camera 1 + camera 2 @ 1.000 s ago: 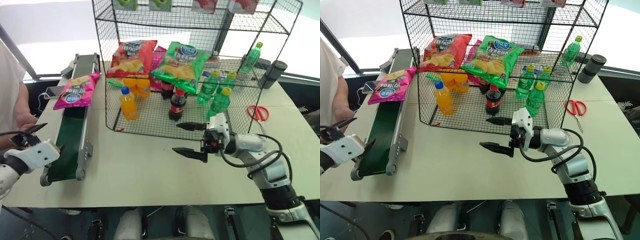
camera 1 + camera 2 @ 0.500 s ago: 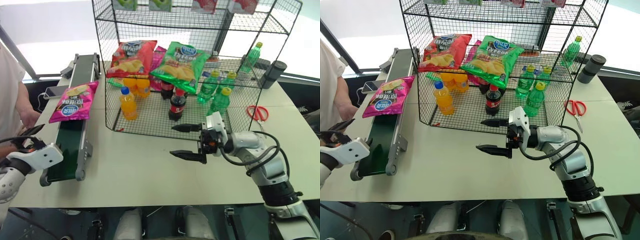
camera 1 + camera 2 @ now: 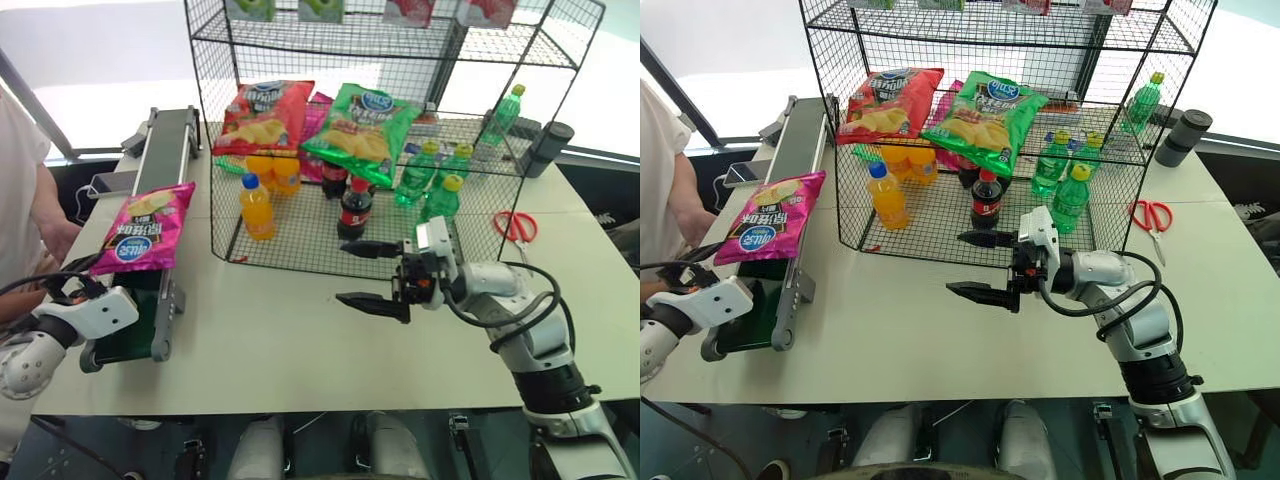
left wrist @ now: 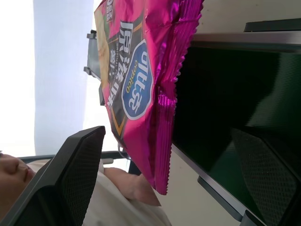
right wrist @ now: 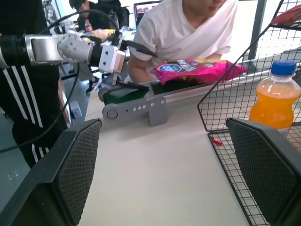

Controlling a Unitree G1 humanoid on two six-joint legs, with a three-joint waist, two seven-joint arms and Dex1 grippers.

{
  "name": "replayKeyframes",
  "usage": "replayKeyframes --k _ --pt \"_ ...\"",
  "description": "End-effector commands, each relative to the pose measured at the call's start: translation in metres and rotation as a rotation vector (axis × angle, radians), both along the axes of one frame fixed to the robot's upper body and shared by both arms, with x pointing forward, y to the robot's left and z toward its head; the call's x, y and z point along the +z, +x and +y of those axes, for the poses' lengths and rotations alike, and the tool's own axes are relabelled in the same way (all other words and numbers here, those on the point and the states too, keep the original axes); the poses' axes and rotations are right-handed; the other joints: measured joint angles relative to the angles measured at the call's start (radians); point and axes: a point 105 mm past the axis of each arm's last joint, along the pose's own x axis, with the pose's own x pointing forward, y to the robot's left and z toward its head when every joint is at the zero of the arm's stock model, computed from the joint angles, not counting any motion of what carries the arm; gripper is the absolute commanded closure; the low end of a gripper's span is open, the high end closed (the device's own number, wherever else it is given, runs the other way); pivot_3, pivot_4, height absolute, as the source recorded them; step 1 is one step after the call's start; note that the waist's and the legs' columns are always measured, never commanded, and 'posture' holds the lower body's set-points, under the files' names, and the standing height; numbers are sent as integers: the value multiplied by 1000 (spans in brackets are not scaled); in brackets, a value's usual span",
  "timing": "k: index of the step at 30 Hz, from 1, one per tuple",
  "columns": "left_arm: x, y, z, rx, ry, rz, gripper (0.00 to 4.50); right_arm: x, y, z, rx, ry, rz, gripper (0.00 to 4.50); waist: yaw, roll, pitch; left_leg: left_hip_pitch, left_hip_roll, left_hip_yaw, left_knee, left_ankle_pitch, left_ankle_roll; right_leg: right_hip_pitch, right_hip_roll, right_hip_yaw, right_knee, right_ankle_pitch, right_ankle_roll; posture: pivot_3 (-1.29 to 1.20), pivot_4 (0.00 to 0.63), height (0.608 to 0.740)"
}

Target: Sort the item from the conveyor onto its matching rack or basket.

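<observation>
The item, a magenta crisp bag [image 3: 143,228] with a round blue logo, lies on the dark-green conveyor [image 3: 172,140] near its front roller end, partly overhanging the left rail. My left gripper [image 3: 72,287] is open, just short of that end and slightly left of it. In the left wrist view the bag [image 4: 141,84] hangs ahead between the spread fingers [image 4: 70,179], untouched. My right gripper [image 3: 350,273] is open and empty, pointing left above the table in front of the black wire rack [image 3: 213,180].
On the rack's middle tier lie a red crisp bag [image 3: 265,115] and a green one [image 3: 365,125]. Orange [image 3: 257,208], cola [image 3: 355,210] and green bottles [image 3: 440,200] stand below. A person [image 3: 25,180] stands left of the conveyor. Red scissors [image 3: 515,225] and a black cylinder [image 3: 553,145] are at the right.
The pink bag has ridden along the belt toward the near end. My left gripper has edged forward toward the conveyor's end. The right gripper has stayed about where it was.
</observation>
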Motion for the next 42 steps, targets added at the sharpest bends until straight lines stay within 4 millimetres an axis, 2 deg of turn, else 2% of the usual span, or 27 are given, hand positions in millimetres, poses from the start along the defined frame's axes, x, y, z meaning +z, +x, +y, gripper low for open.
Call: replayKeyframes --k 1,5,8,9,12,16,18,19,21,27,30,32,34,38,42 --pt "5 5 -2 -5 8 -29 0 19 -3 0 3 45 -62 83 0 0 0 0 0 0 0 0 0 0 0 0 0 0 0 0 150 740" --pt "4 9 -6 -14 4 -32 0 25 -2 0 -2 93 -64 83 0 0 0 0 0 0 0 0 0 0 0 0 0 0 0 0 150 740" --pt "1 10 -10 -27 -4 -18 0 20 -3 1 -2 65 -80 83 1 0 0 0 0 0 0 0 0 0 0 0 0 0 0 0 150 740" --pt "0 11 -11 -29 -16 -12 246 19 -3 1 -5 60 -80 25 1 0 0 0 0 0 0 0 0 0 0 0 0 0 0 0 150 740" --pt "-2 11 -12 -33 -28 -2 1301 18 -2 0 -16 45 -94 0 0 0 0 0 0 0 0 0 0 0 0 0 0 0 0 0 150 740" --pt "0 13 -14 -29 -61 -19 3157 17 2 -3 -40 26 -123 0 -1 0 0 0 0 0 0 0 0 1 0 0 0 0 0 0 150 740" --pt "2 14 -14 -25 -77 -26 4220 16 3 -3 -45 25 -128 0 0 0 0 0 0 0 0 0 0 1 0 0 0 0 0 0 150 740" --pt "4 14 -14 -27 -87 -31 4451 16 3 -3 -44 27 -127 0 0 0 0 0 0 0 0 0 0 1 0 0 1 0 0 0 150 740" --pt "16 15 -16 -31 -173 -71 4451 16 4 -2 -48 25 -130 0 0 0 0 0 0 0 0 0 0 1 0 0 0 0 0 0 150 740" --pt "55 12 -28 -110 -660 -99 4451 15 8 -5 -70 18 -143 0 -1 -1 0 0 0 0 0 0 0 2 0 1 0 0 0 0 150 740" --pt "68 -8 -63 -309 -1063 99 4451 18 12 -11 -92 23 -141 0 -6 -1 0 0 0 0 0 0 0 2 0 1 0 0 0 0 150 740" --pt "76 -20 -81 -397 -1203 236 4451 21 14 -15 -100 31 -132 0 -9 0 0 0 0 0 0 0 -1 2 0 2 0 0 0 0 150 740" --pt "81 -43 -105 -530 -1342 463 4451 23 13 -20 -86 31 -86 0 -13 -1 0 0 0 0 0 1 -2 2 1 1 0 0 0 0 150 740" --pt "86 -76 -140 -691 -1451 864 4451 20 5 -22 -41 8 75 0 -19 0 1 1 -1 -1 1 1 -2 3 2 1 0 0 0 0 150 740" --pt "96 -84 -156 -811 -1537 1054 4451 12 -6 -23 13 -70 143 0 -21 1 2 1 0 -1 1 1 -2 3 5 3 0 0 0 0 150 740"
